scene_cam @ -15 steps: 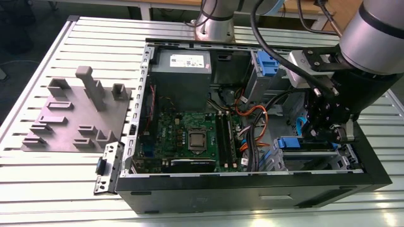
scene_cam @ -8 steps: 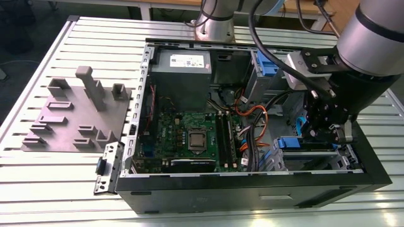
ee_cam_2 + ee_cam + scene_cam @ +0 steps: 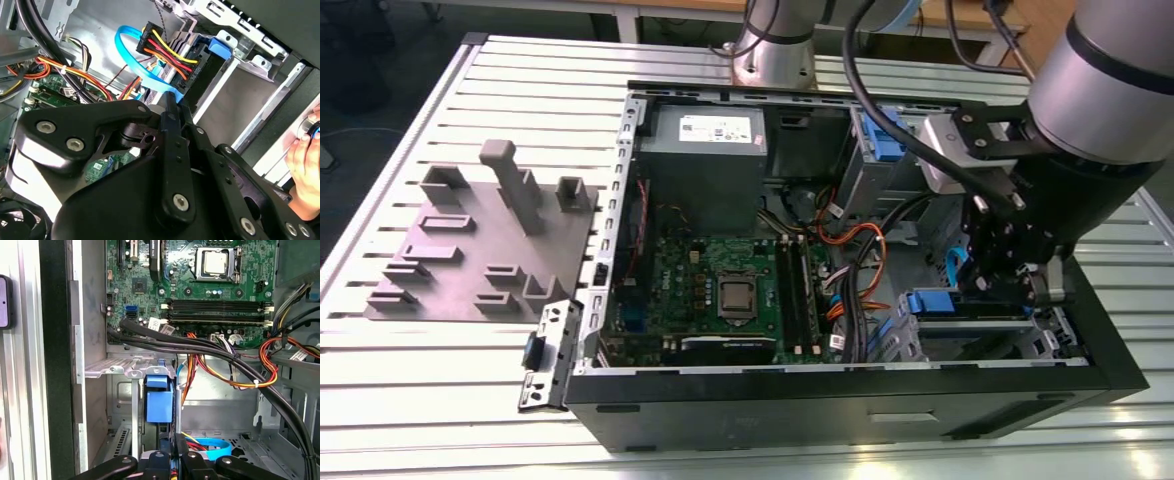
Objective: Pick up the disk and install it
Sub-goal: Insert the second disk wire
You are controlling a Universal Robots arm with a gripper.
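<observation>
The tool (image 3: 1007, 285) is down inside the case (image 3: 854, 400), its closed fingers (image 3: 172, 460) pinched on the edge of the disk (image 3: 159, 407), which stands upright in the drive bay (image 3: 130, 371) straight ahead of it. My judgement: seating goes best with the disk square to the bay rails and clear of the cables (image 3: 165, 52) beside the tool.

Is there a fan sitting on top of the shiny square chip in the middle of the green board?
No. In the first wrist view the square chip on the green board is bare, uncovered metal.
</observation>
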